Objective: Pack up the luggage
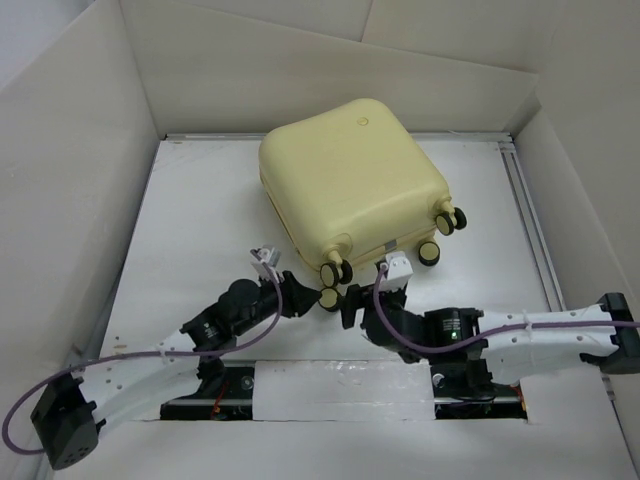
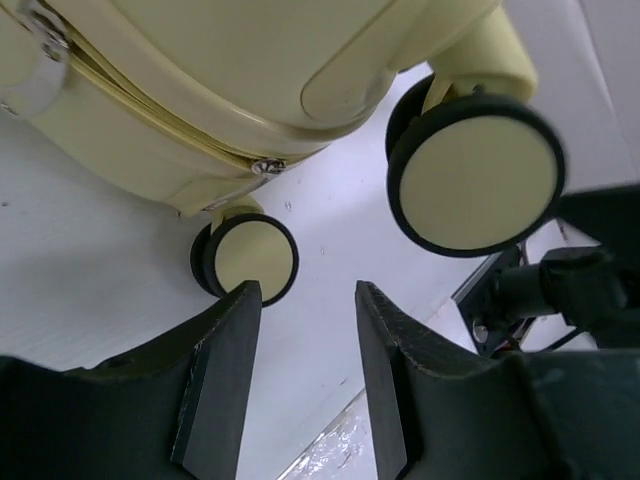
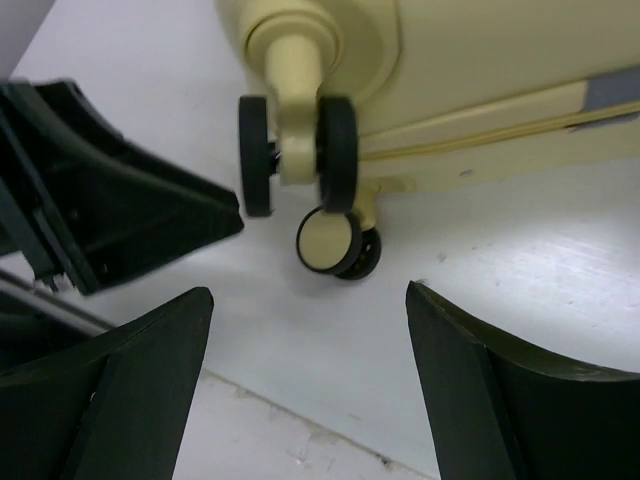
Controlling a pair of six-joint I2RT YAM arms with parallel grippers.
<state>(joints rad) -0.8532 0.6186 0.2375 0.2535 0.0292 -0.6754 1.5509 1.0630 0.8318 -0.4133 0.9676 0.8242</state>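
Note:
The luggage (image 1: 350,165) is a pale yellow hard-shell suitcase lying shut on the white table, its round logo facing up and its lining hidden. Its caster wheels point toward the arms. In the top view my left gripper (image 1: 303,302) and right gripper (image 1: 350,303) sit either side of the nearest wheel (image 1: 328,298). In the left wrist view the left gripper (image 2: 305,292) is open and empty, with a small wheel (image 2: 250,258) just past its left fingertip and a larger wheel (image 2: 475,175) above. The right gripper (image 3: 310,292) is wide open and empty, below a low wheel (image 3: 330,243) and a double wheel (image 3: 295,150).
White cardboard walls (image 1: 80,180) stand round the table on the left, back and right. A metal rail (image 1: 530,220) runs along the right side. Two more wheels (image 1: 440,235) stick out at the suitcase's right corner. The left gripper's black body (image 3: 110,215) shows in the right wrist view.

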